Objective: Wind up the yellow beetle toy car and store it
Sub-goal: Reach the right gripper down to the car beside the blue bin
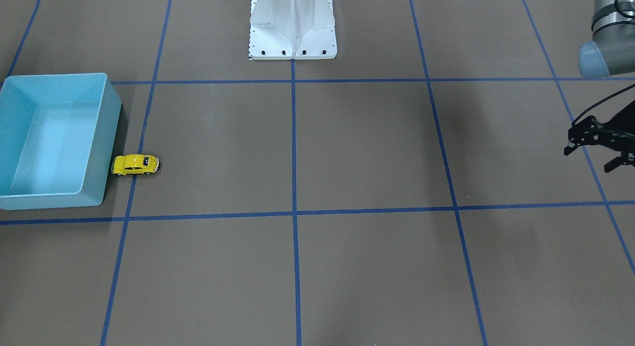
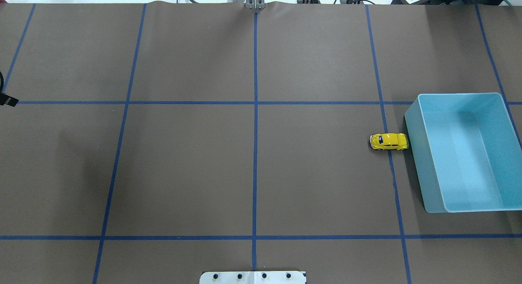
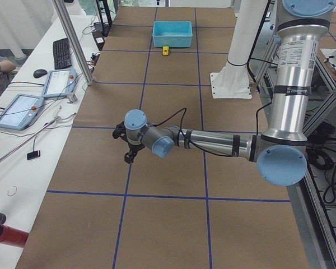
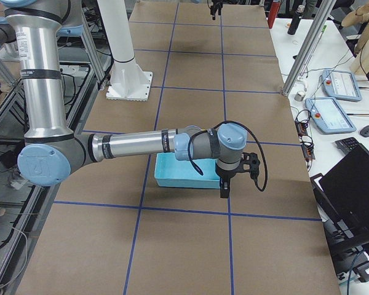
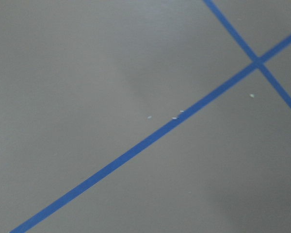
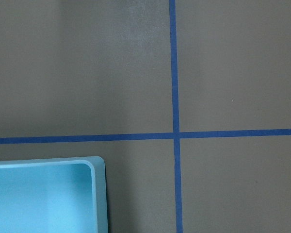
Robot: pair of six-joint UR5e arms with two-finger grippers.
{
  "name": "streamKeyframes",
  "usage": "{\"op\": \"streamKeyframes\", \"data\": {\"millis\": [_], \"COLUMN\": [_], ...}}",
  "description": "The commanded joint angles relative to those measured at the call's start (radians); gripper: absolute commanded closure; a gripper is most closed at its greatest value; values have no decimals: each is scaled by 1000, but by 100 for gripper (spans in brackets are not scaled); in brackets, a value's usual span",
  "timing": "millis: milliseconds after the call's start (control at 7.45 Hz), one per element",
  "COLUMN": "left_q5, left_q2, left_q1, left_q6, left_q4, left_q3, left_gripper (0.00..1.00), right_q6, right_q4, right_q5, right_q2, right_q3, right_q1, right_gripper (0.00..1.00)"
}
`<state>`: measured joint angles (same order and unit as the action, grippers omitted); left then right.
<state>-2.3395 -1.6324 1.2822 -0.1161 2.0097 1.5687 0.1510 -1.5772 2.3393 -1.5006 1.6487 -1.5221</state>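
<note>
Car [image 1: 135,165] is on its wheels on the table [image 1: 317,152], one end right up against the bin [image 1: 105,137] wall that faces the table's middle. Touching or a hair off, can't tell from here. The bin's got nothing in it, so I'd say neither the wind-up nor the storing is done.

Left tool [image 1: 589,158] is way off at the far end of the table, hanging above the surface with its fingers spread and nothing between them. My guess is it's parked there to stay clear, since the car's on the right arm's side. Its wrist cam only shows bare table and tape lines [image 5: 150,138].

Right tool [image 4: 224,187] hovers by the bin's outer side, opposite the car, and its wrist cam catches one bin corner. It only shows in a side view, but it's fully open. It's the closer arm, so I'd expect it to take the car. With the car hugging that wall, I'd grip across its sides, not end to end.
</note>
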Motion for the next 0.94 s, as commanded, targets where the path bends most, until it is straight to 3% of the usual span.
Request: {"op": "streamKeyframes", "data": {"millis": [0, 268, 537, 805], "left_q5": [-33, -32, -29, -34], "left_q2": [-9, -26, -12, 21], "left_q1": [110, 185, 236, 278], "left_q6": [-10, -8, -5, -2], "left_q4": [-223, -380, -405, -422], "left_q3": [7, 19, 14, 14], "left_gripper": [0, 0, 0, 0], "right_q6": [-5, -7, -8, -8], "right_q4": [0, 72, 161, 178], "right_q5": [2, 0, -2, -12], "right_q2": [26, 43, 43, 54], "right_q3": [2, 6, 13, 55], "right_q1": [23, 72, 121, 184], "right_gripper": [0, 0, 0, 0]}}
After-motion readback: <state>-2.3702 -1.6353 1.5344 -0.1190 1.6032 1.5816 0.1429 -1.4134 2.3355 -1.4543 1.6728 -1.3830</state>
